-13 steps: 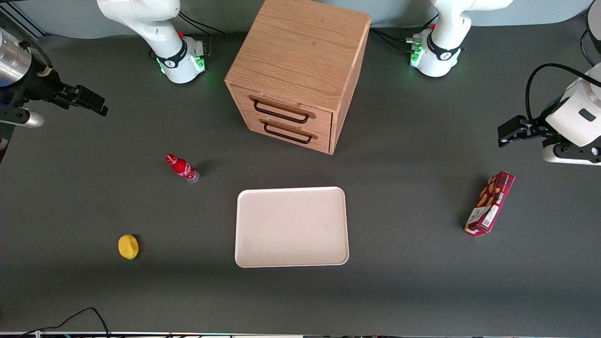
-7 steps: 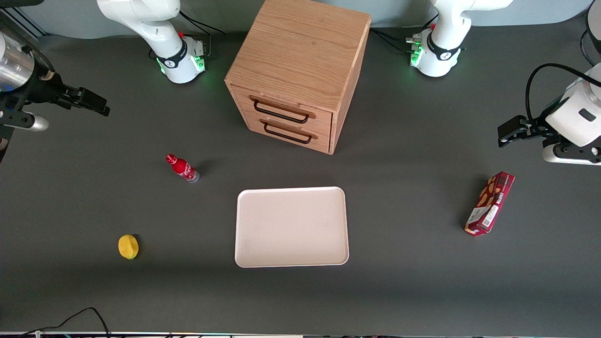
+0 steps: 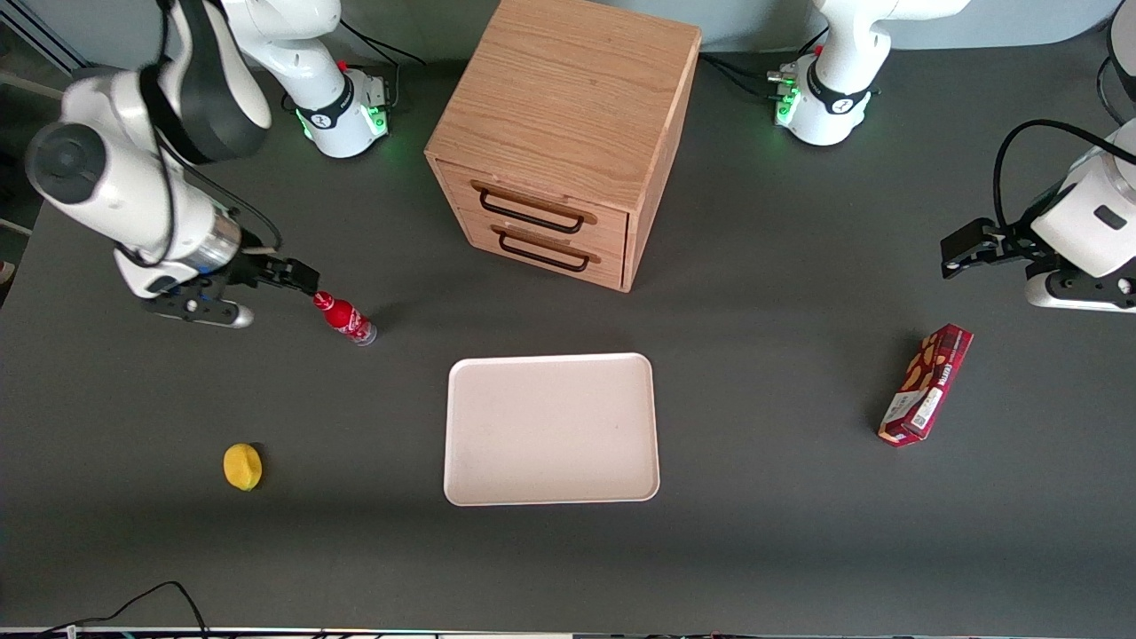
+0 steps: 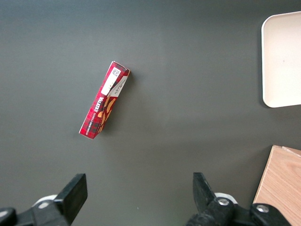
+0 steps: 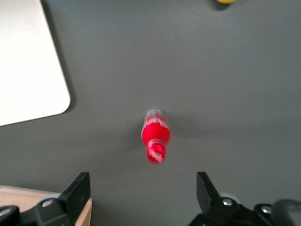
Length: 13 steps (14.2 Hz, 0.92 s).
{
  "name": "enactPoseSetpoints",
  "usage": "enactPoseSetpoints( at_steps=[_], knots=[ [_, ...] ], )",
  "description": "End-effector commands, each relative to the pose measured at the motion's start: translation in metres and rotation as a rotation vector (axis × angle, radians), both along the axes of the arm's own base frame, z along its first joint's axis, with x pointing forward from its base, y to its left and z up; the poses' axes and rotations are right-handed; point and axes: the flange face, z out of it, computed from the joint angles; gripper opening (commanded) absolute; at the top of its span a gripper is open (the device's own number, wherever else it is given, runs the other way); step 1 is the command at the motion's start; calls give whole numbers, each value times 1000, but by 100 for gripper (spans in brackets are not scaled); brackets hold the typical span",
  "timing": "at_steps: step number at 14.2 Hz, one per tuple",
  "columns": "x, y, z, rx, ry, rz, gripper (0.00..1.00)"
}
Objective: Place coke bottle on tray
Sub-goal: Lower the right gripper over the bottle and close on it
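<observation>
gripper: your right arm's gripper point(image 3: 306, 280) sits just beside the cap of the coke bottle point(image 3: 345, 318), above the table point(image 3: 799, 550); in the wrist view its fingers point(image 5: 80, 190) stand wide apart with nothing between them.
coke bottle: you see it upright on the table, apart from the tray point(image 3: 550, 429), toward the working arm's end and farther from the front camera than the tray.
tray: nothing lies on it; it sits in front of the drawer cabinet point(image 3: 559, 133).
lemon: yellow lemon point(image 3: 241, 466) lies nearer the front camera than the bottle.
snack box: dark red snack box point(image 3: 926, 383) lies toward the parked arm's end.
</observation>
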Motion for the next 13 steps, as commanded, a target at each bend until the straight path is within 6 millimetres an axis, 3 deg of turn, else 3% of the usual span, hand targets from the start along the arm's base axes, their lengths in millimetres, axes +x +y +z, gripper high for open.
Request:
enactPoseSetpoints(
  at_steps=[1,4,7,8,10,13],
  knots=[
    [-18,-3,-48,14,-19,-32,100],
    [-33,-6,-79,10,-38,-29,100],
    [-36,-7,-88,8,-53,-22,64],
    [-36,-7,-88,8,-53,-22,47],
    [-36,-7,-88,7,-50,-22,0],
    [-34,-5,-75,9,-71,-18,0]
  ],
)
